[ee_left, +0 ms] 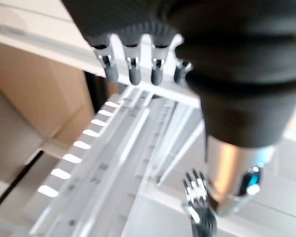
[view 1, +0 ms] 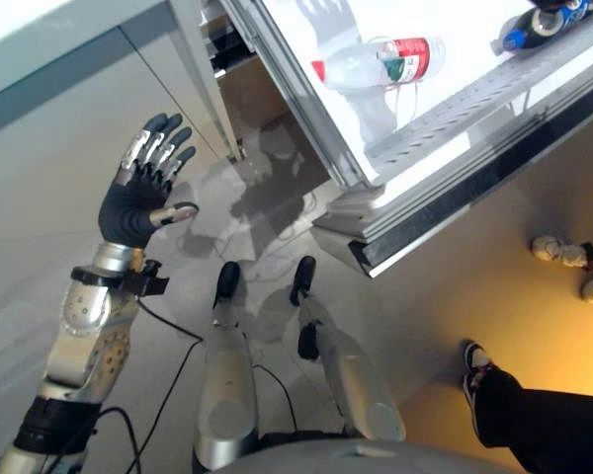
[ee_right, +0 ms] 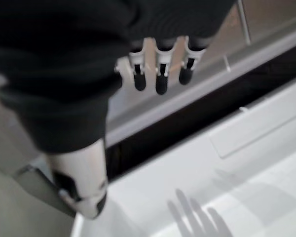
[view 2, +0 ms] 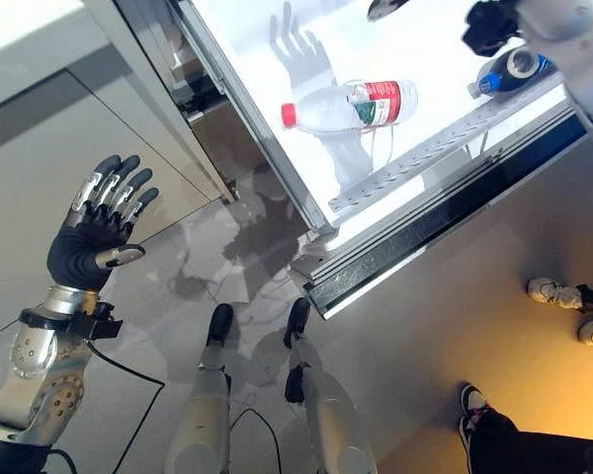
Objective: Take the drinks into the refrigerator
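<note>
Looks like a lab or test room: bare grey floor (view 1: 40,197), open refrigerator (view 1: 445,128), bystanders' shoes (view 1: 563,255) nearby.

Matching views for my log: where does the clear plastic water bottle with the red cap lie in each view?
Left eye view: clear plastic water bottle with red cap, lying on its side, top centre.
Right eye view: same bottle, upper centre.
Shared landmark: slotted white drawer rail before it.

Water bottle (view 1: 381,61) lying in fridge drawer (view 1: 474,109).
</note>
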You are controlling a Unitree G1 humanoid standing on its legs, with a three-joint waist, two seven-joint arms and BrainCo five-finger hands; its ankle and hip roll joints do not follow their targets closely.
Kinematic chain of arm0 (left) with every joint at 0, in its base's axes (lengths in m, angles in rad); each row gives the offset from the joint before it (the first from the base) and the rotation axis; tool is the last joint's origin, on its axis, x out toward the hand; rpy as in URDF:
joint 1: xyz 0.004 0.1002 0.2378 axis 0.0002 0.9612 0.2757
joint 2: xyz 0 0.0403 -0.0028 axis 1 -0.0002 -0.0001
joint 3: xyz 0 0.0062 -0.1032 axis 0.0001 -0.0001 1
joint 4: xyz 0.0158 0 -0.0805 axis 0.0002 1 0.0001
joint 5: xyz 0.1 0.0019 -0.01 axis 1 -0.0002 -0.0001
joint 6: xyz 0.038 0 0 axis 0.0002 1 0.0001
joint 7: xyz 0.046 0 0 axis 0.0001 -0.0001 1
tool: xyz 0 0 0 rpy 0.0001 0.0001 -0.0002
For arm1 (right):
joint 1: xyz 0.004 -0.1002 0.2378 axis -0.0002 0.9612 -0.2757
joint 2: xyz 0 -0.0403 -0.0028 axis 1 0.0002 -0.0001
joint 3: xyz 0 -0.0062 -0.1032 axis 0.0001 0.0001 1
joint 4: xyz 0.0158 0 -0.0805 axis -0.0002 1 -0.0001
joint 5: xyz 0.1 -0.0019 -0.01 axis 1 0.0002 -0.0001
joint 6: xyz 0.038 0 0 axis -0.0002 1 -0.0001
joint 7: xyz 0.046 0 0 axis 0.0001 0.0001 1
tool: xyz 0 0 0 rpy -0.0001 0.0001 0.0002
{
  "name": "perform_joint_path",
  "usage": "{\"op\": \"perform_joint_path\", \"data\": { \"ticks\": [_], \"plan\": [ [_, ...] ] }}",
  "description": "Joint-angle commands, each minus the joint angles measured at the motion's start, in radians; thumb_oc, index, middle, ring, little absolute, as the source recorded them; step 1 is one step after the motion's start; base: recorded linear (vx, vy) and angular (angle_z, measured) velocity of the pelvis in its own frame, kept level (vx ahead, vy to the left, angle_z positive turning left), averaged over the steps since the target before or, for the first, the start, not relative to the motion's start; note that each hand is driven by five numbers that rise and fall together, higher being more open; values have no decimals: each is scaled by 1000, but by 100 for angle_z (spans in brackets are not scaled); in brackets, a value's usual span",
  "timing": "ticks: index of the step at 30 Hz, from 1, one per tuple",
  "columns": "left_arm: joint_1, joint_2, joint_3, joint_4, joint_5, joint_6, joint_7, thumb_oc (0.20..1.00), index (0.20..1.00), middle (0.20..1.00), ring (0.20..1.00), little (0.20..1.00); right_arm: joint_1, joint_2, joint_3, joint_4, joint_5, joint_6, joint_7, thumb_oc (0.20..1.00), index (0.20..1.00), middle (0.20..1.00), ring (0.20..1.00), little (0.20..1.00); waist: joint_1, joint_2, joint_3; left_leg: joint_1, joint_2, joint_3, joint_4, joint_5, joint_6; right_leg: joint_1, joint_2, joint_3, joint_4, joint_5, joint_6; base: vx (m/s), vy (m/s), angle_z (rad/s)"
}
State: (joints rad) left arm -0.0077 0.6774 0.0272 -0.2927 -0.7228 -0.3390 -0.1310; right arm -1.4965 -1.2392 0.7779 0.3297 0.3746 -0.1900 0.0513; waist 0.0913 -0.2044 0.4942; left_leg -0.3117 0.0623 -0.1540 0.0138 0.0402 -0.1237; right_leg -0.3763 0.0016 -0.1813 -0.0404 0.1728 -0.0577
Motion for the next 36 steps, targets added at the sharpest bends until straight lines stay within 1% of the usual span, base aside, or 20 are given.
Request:
{"op": "perform_joint_path", "data": {
  "ticks": [1, 2, 3, 4, 5, 6, 7, 8, 9, 11, 12, 13, 14, 15, 16, 17, 21, 28, 30, 36],
  "plan": [
    [43, -10, 86, -75, 22, -42, -9, 1000, 1000, 1000, 1000, 1000, 187, -154, -208, -42, 66, -45, -53, 1000, 1000, 1000, 1000, 1000, -62, 8, 23, 136, -15, -20, -79, 1, 44, 79, -29, -6, 182, -248, 97, -34, 65, 9],
    [43, 5, 82, -76, 22, -42, -9, 1000, 1000, 1000, 1000, 1000, 251, -155, -270, -56, 60, -43, -54, 1000, 1000, 1000, 1000, 1000, -54, -2, 22, 130, -17, -22, -77, 5, 45, 79, -31, -8, 176, -241, 98, -25, 52, 8],
    [52, -15, 97, -73, 23, -40, -12, 1000, 1000, 1000, 1000, 1000, 321, -165, -325, -71, 59, -51, -54, 1000, 1000, 1000, 1000, 1000, -71, 10, 17, 132, -21, -16, -73, 0, 46, 81, -35, -4, 171, -238, 99, -62, 81, 4],
    [79, -44, 131, -67, 30, -35, -10, 1000, 1000, 1000, 1000, 1000, 577, -150, -549, -127, 59, -62, -56, 1000, 1000, 1000, 1000, 1000, -105, 22, 3, 131, -29, -7, -62, -9, 49, 89, -41, 4, 160, -230, 103, -60, 107, 2],
    [92, -52, 151, -63, 36, -29, -8, 1000, 1000, 1000, 1000, 1000, 758, -117, -713, -160, 47, -65, -61, 1000, 1000, 1000, 1000, 1000, -117, 20, -5, 129, -34, -2, -57, -12, 52, 93, -43, 6, 155, -225, 105, -43, 79, 1],
    [92, -38, 145, -66, 36, -28, -8, 1000, 1000, 1000, 1000, 1000, 828, -107, -779, -182, 42, -62, -60, 1000, 1000, 1000, 1000, 1000, -106, 13, -6, 128, -34, -4, -56, -13, 52, 93, -44, 4, 153, -225, 105, -24, 51, 1],
    [99, -38, 151, -62, 33, -24, -13, 1000, 1000, 1000, 1000, 1000, 994, -65, -922, -215, 24, -65, -59, 1000, 1000, 1000, 1000, 1000, -105, 11, -12, 126, -39, 1, -50, -16, 53, 96, -48, 5, 151, -224, 107, -10, 62, -7],
    [116, -53, 178, -56, 44, -18, -18, 1000, 1000, 1000, 1000, 1000, 1258, 25, -1151, -284, -36, -64, -68, 1000, 1000, 1000, 1000, 1000, -117, 19, -21, 134, -42, 13, -43, -30, 52, 105, -53, 9, 155, -234, 109, -30, 86, -12],
    [115, -58, 185, -55, 51, -19, -18, 1000, 1000, 1000, 1000, 1000, 1320, 58, -1208, -296, -54, -68, -71, 1000, 1000, 1000, 1000, 1000, -119, 24, -26, 131, -46, 15, -40, -27, 54, 106, -59, 10, 153, -228, 110, -31, 88, -9],
    [107, -78, 179, -42, 65, -22, -8, 1000, 1000, 1000, 1000, 1000, 1473, 193, -1323, -326, -80, -78, -92, 1000, 1000, 1000, 1000, 1000, -120, 34, -30, 139, -49, 25, -29, -42, 60, 115, -64, 13, 160, -236, 112, -19, 55, -3],
    [106, -76, 176, -43, 65, -22, -7, 1000, 1000, 1000, 1000, 1000, 1483, 198, -1332, -332, -81, -76, -92, 1000, 1000, 1000, 1000, 1000, -117, 33, -30, 136, -51, 24, -28, -37, 61, 113, -66, 12, 158, -230, 113, -30, 80, -6],
    [110, -95, 185, -34, 87, -20, 2, 1000, 1000, 1000, 1000, 1000, 1540, 294, -1360, -338, -122, -82, -104, 918, 918, 918, 918, 918, -128, 40, -35, 140, -56, 31, -17, -44, 67, 117, -70, 16, 160, -228, 115, -65, 82, -4],
    [107, -103, 186, -33, 98, -21, 6, 1000, 1000, 1000, 1000, 1000, 1548, 351, -1351, -322, -131, -85, -116, 906, 906, 906, 906, 906, -132, 42, -36, 139, -58, 34, -9, -48, 71, 114, -72, 20, 164, -226, 116, -67, 103, -8],
    [111, -110, 194, -33, 106, -20, 7, 1000, 1000, 1000, 1000, 1000, 1568, 398, -1351, -312, -143, -81, -118, 649, 649, 649, 649, 649, -136, 41, -36, 138, -61, 36, -1, -56, 75, 111, -74, 26, 170, -227, 117, -59, 78, -9],
    [115, -119, 199, -33, 110, -19, 7, 1000, 1000, 1000, 1000, 1000, 1584, 432, -1354, -307, -165, -78, -123, 507, 507, 507, 507, 507, -140, 42, -38, 136, -63, 41, 8, -61, 78, 109, -76, 31, 175, -226, 118, -53, 91, -11],
    [119, -125, 200, -33, 113, -21, 8, 1000, 1000, 1000, 1000, 1000, 1593, 468, -1335, -282, -186, -75, -137, 219, 219, 219, 219, 219, -143, 42, -40, 135, -65, 49, 17, -68, 84, 105, -78, 37, 181, -223, 121, -54, 86, -6],
    [123, -127, 213, -34, 128, -21, 6, 1000, 1000, 1000, 1000, 1000, 1602, 517, -1277, -252, -229, -53, -99, 200, 200, 200, 200, 200, -147, 33, -39, 126, -74, 73, 44, -86, 98, 92, -78, 67, 183, -208, 130, -58, 70, -14],
    [112, -119, 203, -40, 139, -35, -1, 1000, 1000, 1000, 1000, 1000, 1574, 495, -1119, -271, -264, -45, 4, 200, 200, 200, 200, 200, -133, 32, -36, 122, -79, 90, 38, -80, 104, 78, -79, 88, 186, -201, 135, -38, 37, -9],
    [100, -112, 181, -45, 144, -40, -3, 1000, 1000, 1000, 1000, 1000, 1546, 477, -1064, -301, -269, -48, 37, 200, 200, 200, 200, 200, -124, 38, -31, 123, -83, 88, 35, -77, 107, 78, -84, 88, 189, -201, 135, 0, 0, 0],
    [62, -82, 121, -82, 149, -56, 0, 1000, 1000, 1000, 1000, 1000, 1318, 415, -832, -308, -300, -65, 41, 200, 200, 200, 200, 200, -81, 74, -17, 124, -91, 81, 28, -66, 110, 75, -96, 83, 196, -199, 137, -6, 4, 1]
  ]
}}
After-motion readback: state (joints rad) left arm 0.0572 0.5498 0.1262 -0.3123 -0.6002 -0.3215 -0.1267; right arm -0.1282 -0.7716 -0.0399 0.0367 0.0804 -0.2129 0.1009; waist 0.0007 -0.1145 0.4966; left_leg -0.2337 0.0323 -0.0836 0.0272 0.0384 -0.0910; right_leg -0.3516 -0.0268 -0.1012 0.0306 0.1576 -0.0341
